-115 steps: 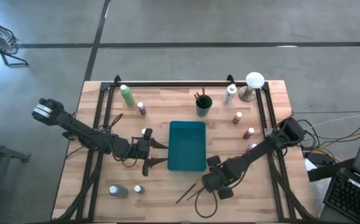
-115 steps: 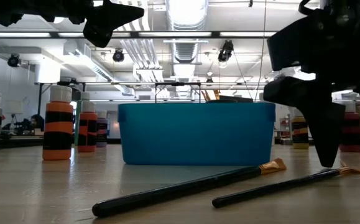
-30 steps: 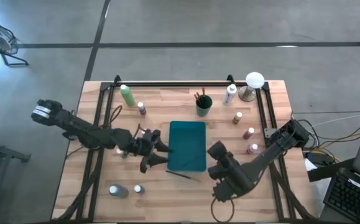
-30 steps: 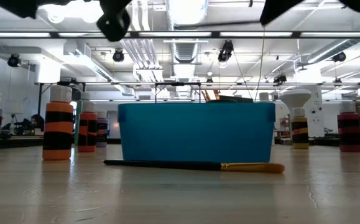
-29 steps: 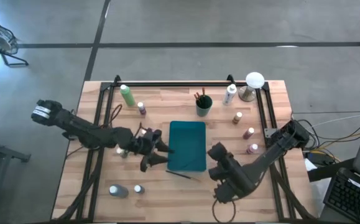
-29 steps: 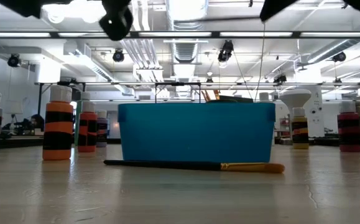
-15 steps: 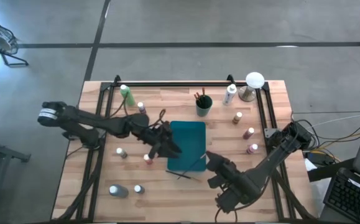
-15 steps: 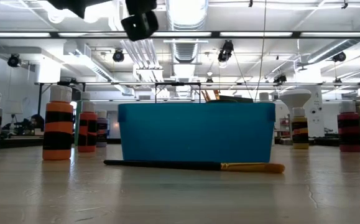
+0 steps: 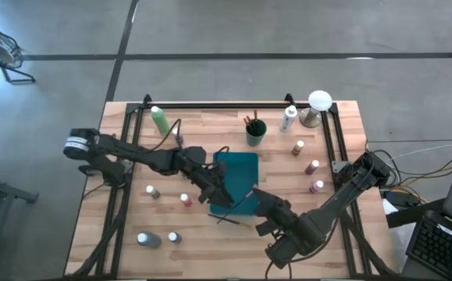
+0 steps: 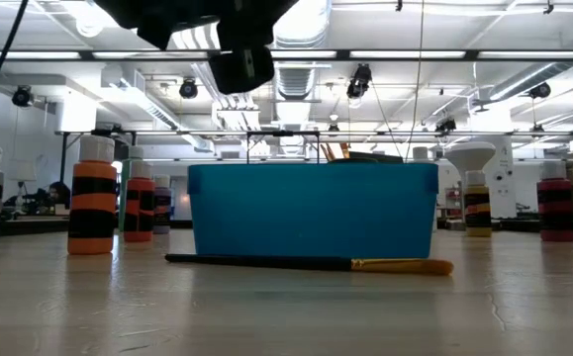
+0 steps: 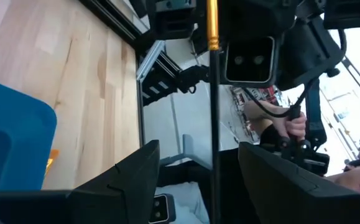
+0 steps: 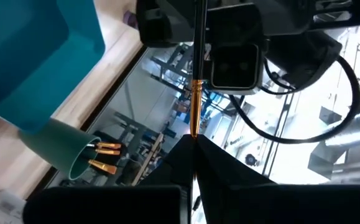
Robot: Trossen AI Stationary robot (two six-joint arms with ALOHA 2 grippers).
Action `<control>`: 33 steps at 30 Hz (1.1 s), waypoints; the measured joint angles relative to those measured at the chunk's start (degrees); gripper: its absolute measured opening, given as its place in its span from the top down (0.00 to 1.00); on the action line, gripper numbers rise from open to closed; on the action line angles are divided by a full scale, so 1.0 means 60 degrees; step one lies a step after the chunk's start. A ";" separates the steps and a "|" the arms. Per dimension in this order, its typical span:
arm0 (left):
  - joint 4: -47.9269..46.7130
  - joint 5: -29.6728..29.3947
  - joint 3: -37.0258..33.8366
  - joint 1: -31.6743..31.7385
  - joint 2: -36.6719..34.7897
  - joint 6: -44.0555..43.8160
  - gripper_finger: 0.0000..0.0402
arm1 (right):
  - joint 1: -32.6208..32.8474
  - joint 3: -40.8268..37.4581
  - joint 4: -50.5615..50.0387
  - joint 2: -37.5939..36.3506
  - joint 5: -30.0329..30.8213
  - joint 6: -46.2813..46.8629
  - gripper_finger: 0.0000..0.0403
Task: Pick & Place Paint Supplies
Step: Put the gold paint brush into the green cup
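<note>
Right gripper [image 9: 258,200]: closed on a thin brush [image 12: 195,93], raised over the near edge of the blue tray [image 9: 236,168].
Left gripper [image 9: 224,195]: fingers apart, the brush between them, not touching.
Second brush [image 10: 306,263]: flat on the table [image 9: 210,129], before the tray.

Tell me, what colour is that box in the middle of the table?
Teal blue. The box shows best in the low view.

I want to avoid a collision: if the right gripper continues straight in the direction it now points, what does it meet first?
Most likely the left gripper: the right gripper, shut on a brush, points at it over the teal tray. The brush tip arrives first; the gap is unclear.
</note>
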 joint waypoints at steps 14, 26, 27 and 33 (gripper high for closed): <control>-0.0032 0.0393 0.0553 0.0025 0.0270 -0.0018 0.44 | -0.0366 0.0024 0.0981 0.0000 0.0109 -0.1243 0.98; -0.0192 0.0413 0.0577 0.0025 0.0301 0.0333 0.85 | -0.0444 0.0020 0.0972 0.0000 -0.0040 -0.1232 0.98; -0.0201 0.0411 0.0588 0.0025 0.0301 0.0332 0.92 | -0.0444 0.0020 0.0974 0.0000 -0.0038 -0.1197 0.98; -0.0301 0.0391 0.0590 0.0029 0.0301 0.0354 0.96 | -0.0437 0.0020 0.0993 -0.0015 -0.0039 -0.1268 0.98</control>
